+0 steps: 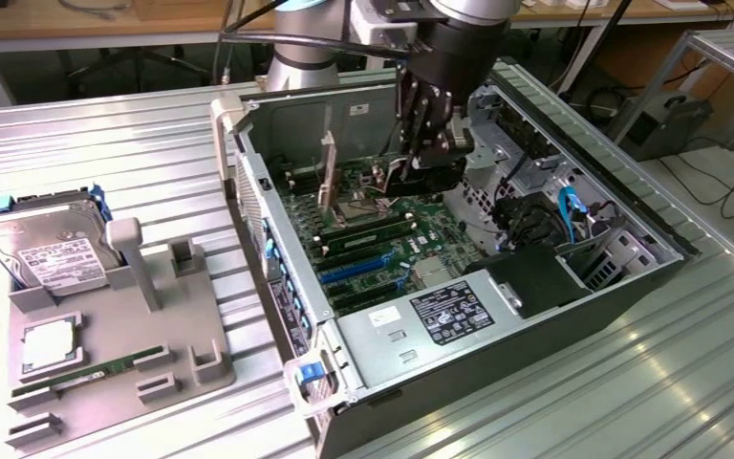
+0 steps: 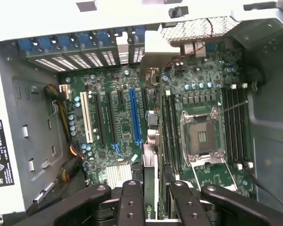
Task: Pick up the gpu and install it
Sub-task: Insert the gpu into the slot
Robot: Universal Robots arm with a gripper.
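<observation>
The gpu (image 2: 150,183) stands on edge between the gripper (image 2: 150,200) fingers, clamped, inside the open computer case (image 1: 622,191) above the motherboard (image 2: 108,136). This looks like the install step: its edge needs lining up squarely with the blue slot (image 2: 134,117) near the case's rear wall.

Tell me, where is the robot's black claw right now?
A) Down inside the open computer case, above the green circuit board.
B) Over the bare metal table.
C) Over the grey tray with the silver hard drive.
A: the black gripper reaches into the open grey computer case, over the green motherboard, clamped on the thin black gpu card.
</observation>
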